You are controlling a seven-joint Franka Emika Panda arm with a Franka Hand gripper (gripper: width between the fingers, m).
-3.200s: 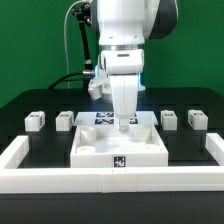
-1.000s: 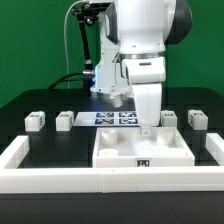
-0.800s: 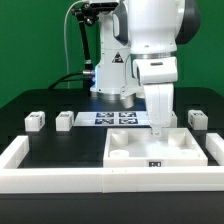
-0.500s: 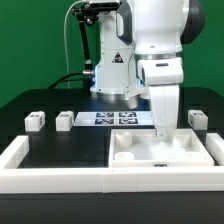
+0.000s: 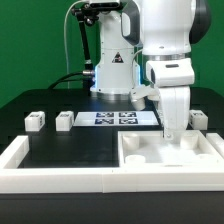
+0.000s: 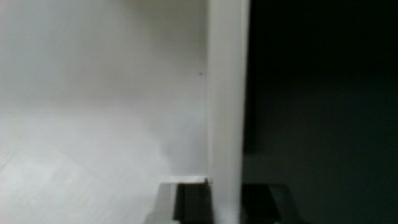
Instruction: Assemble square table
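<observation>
The white square tabletop (image 5: pixel 150 158) lies at the exterior view's right, against the front rail. My gripper (image 5: pixel 172 136) stands straight down over its far rim and is shut on that rim. In the wrist view the tabletop's rim (image 6: pixel 228 100) runs as a thin white strip between my two dark fingertips (image 6: pixel 192 202), with the gripper (image 6: pixel 228 198) closed around it. Two small white leg blocks (image 5: pixel 36 120) (image 5: pixel 66 120) sit at the back left. One more leg block (image 5: pixel 199 118) peeks out at the back right, partly behind my arm.
The marker board (image 5: pixel 118 118) lies flat at the back middle. A long white rail (image 5: pixel 60 178) borders the black table along the front and bends up the left side (image 5: pixel 14 150). The robot's base (image 5: pixel 112 75) stands behind the marker board.
My gripper has slid the tabletop along the front rail toward the exterior view's right, from the middle to the right corner. It was open before and has shut on the rim.
</observation>
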